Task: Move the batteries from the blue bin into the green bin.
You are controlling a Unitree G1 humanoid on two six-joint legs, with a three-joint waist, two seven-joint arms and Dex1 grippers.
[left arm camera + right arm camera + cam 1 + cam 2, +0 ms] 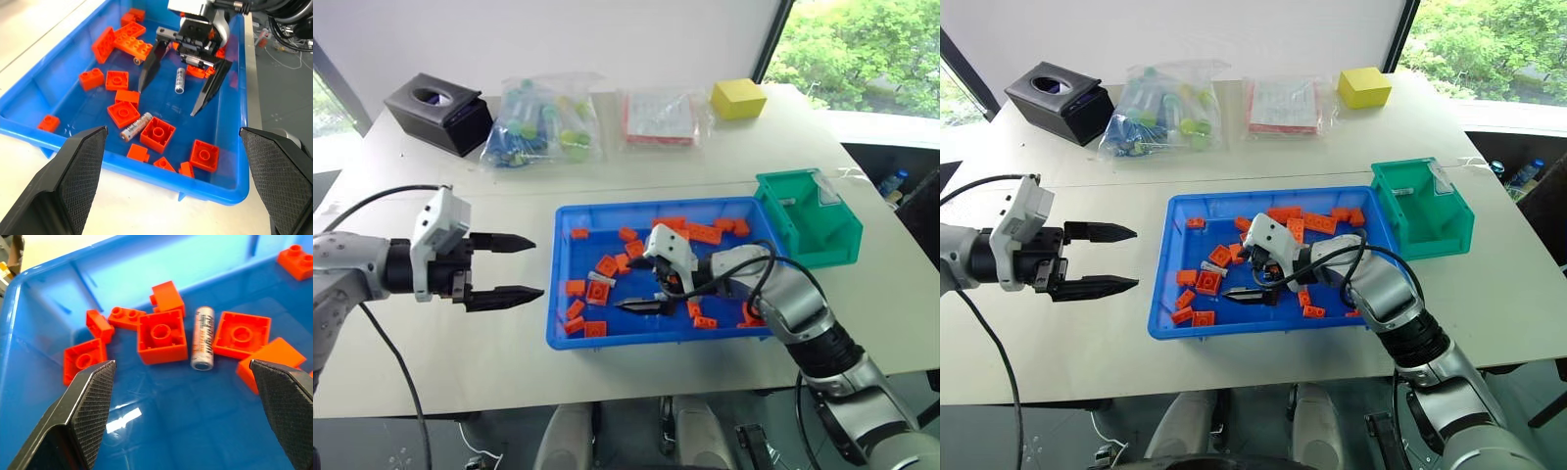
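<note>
While its jaws stand wide and empty, the right gripper (167,102) hangs inside the blue bin (563,338); one battery (136,126) lies just ahead of its tips among orange bricks (158,134), none between its fingers. Left gripper (523,266), open, empty, hovers outside. Green bin (822,240) sits behind.

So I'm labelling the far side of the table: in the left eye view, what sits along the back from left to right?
Black box → clear bag of coloured items → flat red-and-white packet → yellow block.
</note>
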